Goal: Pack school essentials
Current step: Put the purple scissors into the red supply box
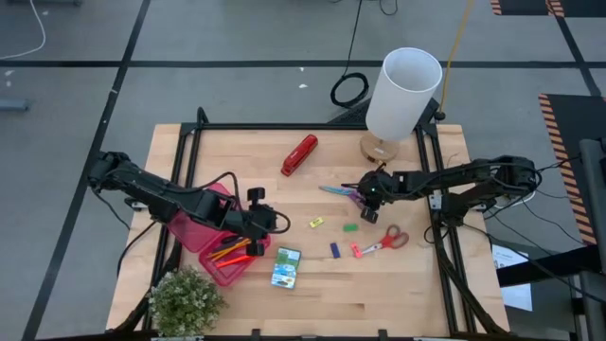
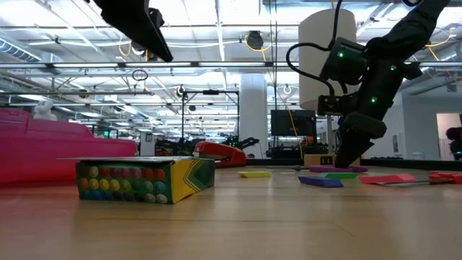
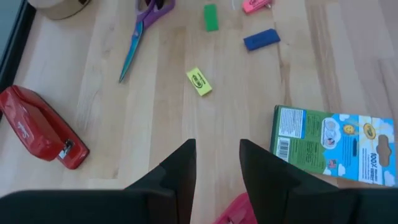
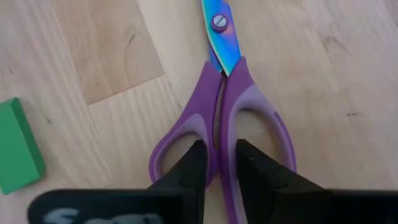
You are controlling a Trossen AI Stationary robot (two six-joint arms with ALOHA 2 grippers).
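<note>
Fingers of the right gripper (image 4: 216, 163) stood slightly apart, planted on the handles of the purple-handled, teal-bladed scissors (image 4: 222, 99), straddling the seam where the two plastic loops met, touching them but not yet pinching. In the high view that gripper (image 1: 369, 201) sat over the handle end, near the desk's right edge, beside the wooden base of the white cylindrical lamp (image 1: 401, 93). The scissors (image 1: 341, 192) lay flat with their long axis running roughly across the desk, blades pointing away from the right arm toward the middle, so the handles were the end nearest it. This seemed the grasping step; squeezing on the seam would likely lift them by the handles, blades trailing.

The left gripper (image 1: 258, 227) hovered, fingers parted and empty, at the near left over the edge of the translucent pink plastic case (image 1: 204, 227), where orange pens (image 1: 230, 252) already lay. Just beside it lay the small green-and-yellow crayon box (image 1: 286, 267), flat on its back.

Between the arms lay a yellow eraser (image 1: 316, 223), a green eraser (image 1: 350, 227), a blue eraser (image 1: 334, 250) and a pink eraser (image 1: 358, 250); red-handled scissors (image 1: 388, 240) lay toward the right edge. The glossy red stapler (image 1: 299, 154) sat near the far edge, and a small potted green plant (image 1: 186, 300) filled the near left corner. Most essentials remained unpacked.
</note>
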